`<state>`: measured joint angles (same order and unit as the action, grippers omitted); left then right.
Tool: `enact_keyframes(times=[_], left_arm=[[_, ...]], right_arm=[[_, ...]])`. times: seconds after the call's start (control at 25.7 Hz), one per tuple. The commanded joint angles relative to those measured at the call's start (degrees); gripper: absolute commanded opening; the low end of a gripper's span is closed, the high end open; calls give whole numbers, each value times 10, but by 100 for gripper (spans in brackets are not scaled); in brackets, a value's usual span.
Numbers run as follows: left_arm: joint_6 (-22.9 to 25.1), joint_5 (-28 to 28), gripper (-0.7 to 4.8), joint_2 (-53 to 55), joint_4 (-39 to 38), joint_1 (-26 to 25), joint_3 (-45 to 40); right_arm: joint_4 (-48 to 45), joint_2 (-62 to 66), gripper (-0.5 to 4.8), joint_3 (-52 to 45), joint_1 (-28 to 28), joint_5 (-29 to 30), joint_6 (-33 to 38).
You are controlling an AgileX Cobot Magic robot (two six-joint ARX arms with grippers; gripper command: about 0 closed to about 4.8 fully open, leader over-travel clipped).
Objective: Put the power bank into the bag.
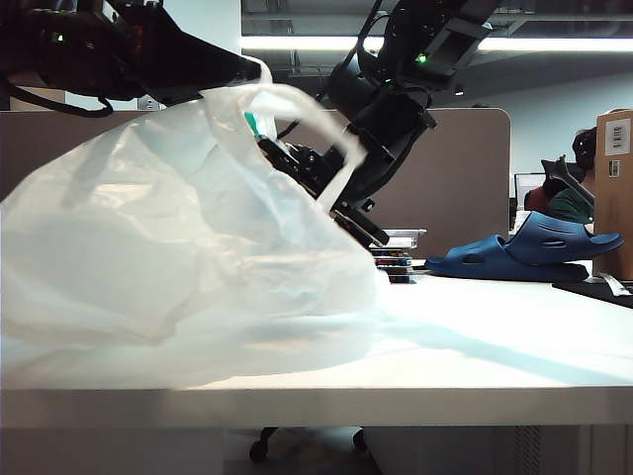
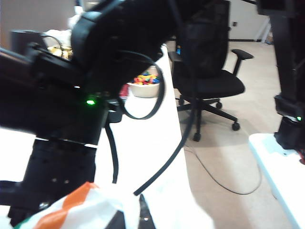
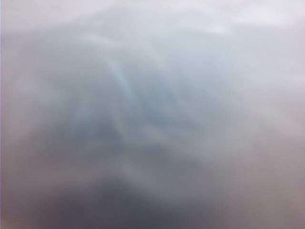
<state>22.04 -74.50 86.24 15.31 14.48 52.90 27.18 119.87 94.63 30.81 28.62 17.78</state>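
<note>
The left gripper (image 1: 247,71) is closed on the upper edge of the bag (image 1: 178,247), holding its mouth lifted above the table (image 1: 475,336); the pinch itself is partly masked by plastic, and in the left wrist view only a crumpled fold of the bag (image 2: 95,205) with an orange stripe is seen near the fingers. The right gripper (image 1: 371,230) is seen at the bag's open mouth with a loop handle draped across the arm; its fingertips are hidden by the plastic, so whether anything is held cannot be told. The right wrist view is filled by blurred white film of the bag (image 3: 152,114). The power bank cannot be made out in any view, so its orientation cannot be told. Blue sandals (image 1: 534,252) lie on the table well beyond the bag.
</note>
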Motion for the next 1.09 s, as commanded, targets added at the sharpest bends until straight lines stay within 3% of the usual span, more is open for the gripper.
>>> enact_keyframes(times=[0.04, 0.16, 0.31, 0.66, 1.09], left_arm=[[2, 52, -6, -2, 5, 4, 2], [2, 147, -6, -2, 5, 4, 2], [5, 207, -6, -1, 6, 4, 2], [2, 196, -6, 20, 4, 5, 2], [2, 199, -5, 20, 2, 5, 2]], right_arm=[[-24, 0, 260, 5, 3, 10, 4], [-26, 2, 259, 5, 9, 19, 4], [-35, 2, 259, 5, 17, 60, 4], [-81, 39, 260, 5, 25, 60, 21], [-57, 70, 264, 5, 24, 32, 21]])
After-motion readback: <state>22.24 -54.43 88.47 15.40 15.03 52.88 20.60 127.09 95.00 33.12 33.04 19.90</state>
